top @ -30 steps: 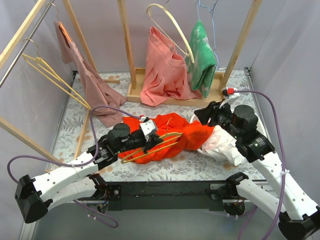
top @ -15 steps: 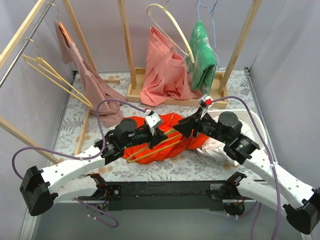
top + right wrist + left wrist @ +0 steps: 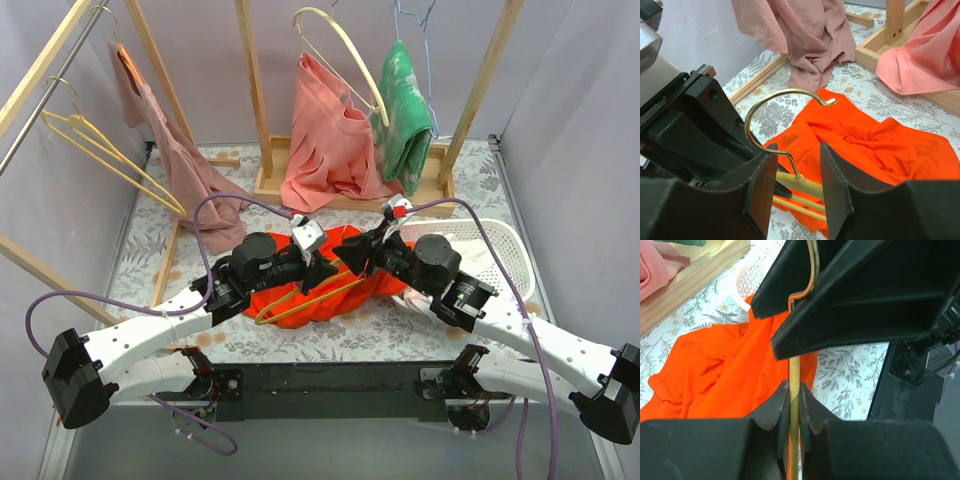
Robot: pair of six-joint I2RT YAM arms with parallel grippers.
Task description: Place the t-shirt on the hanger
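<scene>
The red-orange t-shirt lies crumpled on the table between the arms. It also shows in the left wrist view and the right wrist view. My left gripper is shut on the pale-yellow hanger and grips its thin bar above the shirt. My right gripper is open. Its fingers stand on either side of the hanger's neck, just below the metal hook, without closing on it.
A white laundry basket sits at the right. A wooden rack stands at the back with a salmon-pink garment and a green one. A dusty-pink garment and spare yellow hangers hang at the left.
My right arm has swung left from the basket to the hanger's hook. My left gripper has carried the hanger a little to the right.
</scene>
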